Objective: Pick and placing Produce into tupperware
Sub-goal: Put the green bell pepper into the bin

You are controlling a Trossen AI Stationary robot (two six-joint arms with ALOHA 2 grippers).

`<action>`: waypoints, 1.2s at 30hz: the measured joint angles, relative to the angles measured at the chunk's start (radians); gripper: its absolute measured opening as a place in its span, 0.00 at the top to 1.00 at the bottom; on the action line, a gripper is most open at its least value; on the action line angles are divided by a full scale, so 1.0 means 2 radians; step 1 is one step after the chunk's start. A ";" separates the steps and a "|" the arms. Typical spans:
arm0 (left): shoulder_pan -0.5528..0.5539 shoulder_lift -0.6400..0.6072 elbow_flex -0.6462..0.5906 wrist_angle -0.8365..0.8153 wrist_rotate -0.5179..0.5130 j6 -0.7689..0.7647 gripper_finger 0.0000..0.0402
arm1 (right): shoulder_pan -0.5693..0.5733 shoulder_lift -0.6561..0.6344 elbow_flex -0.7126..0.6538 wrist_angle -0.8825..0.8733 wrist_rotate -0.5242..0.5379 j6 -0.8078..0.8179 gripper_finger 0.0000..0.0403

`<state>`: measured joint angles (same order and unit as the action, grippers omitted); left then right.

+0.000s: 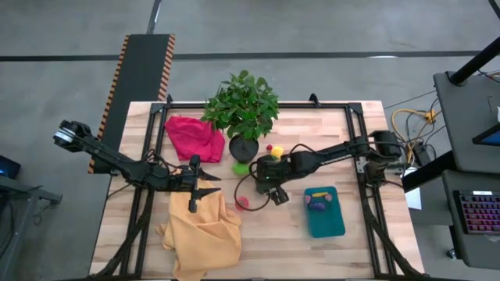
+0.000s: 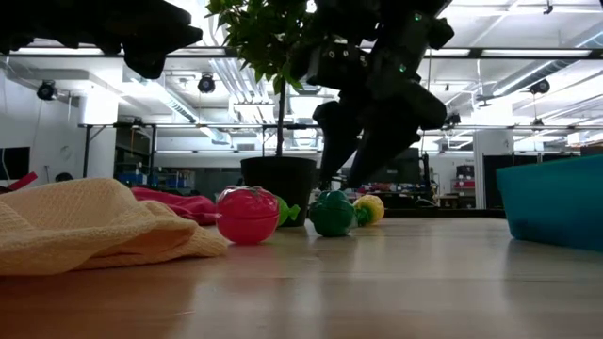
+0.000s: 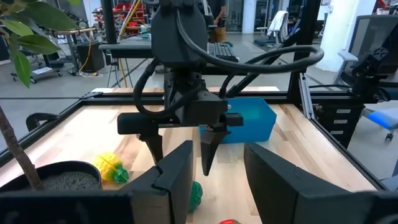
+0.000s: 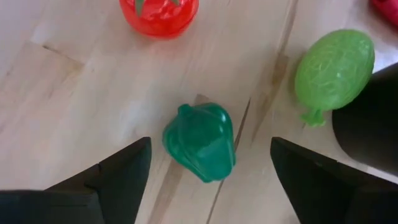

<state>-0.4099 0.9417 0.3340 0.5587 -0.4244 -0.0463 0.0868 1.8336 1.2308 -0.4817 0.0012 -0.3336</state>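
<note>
A dark green toy pepper (image 4: 200, 142) lies on the table. My right gripper (image 4: 210, 146) hangs open above it, slanting down, with one finger on each side and neither touching. Around the pepper lie a red tomato (image 4: 160, 11), a light green fruit (image 4: 334, 65) and a yellow piece (image 2: 370, 208). The teal tupperware (image 1: 325, 222) stands toward the right edge with a purple piece (image 1: 316, 205) and a yellow piece (image 1: 319, 193) inside. My left gripper (image 1: 209, 183) waits level over the top of the yellow cloth, open with nothing between its fingers.
A potted plant (image 1: 244, 105) stands at the far middle, close behind the loose produce. A pink cloth (image 1: 193, 136) lies at the far left and a crumpled yellow cloth (image 1: 201, 234) at the near left. Bare wood shows between the tomato and the tupperware.
</note>
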 joint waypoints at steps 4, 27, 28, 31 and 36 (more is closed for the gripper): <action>0.000 0.000 0.000 0.000 0.000 0.000 0.68 | 0.000 0.000 0.000 -0.001 0.001 0.007 0.12; 0.000 0.000 0.000 0.000 0.000 0.000 0.68 | 0.000 0.037 -0.002 0.028 0.002 -0.003 0.08; 0.000 0.000 0.000 0.000 0.000 0.000 0.68 | 0.000 0.039 -0.002 0.028 0.002 -0.004 0.08; 0.000 0.000 0.000 0.000 0.000 0.000 0.68 | 0.000 0.054 0.000 0.031 0.013 -0.003 0.08; 0.000 0.000 0.000 0.000 0.000 0.000 0.68 | 0.000 0.070 0.003 0.030 0.013 -0.003 0.08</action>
<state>-0.4099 0.9421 0.3332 0.5591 -0.4244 -0.0463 0.0865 1.9733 1.2363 -0.4221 0.0267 -0.3398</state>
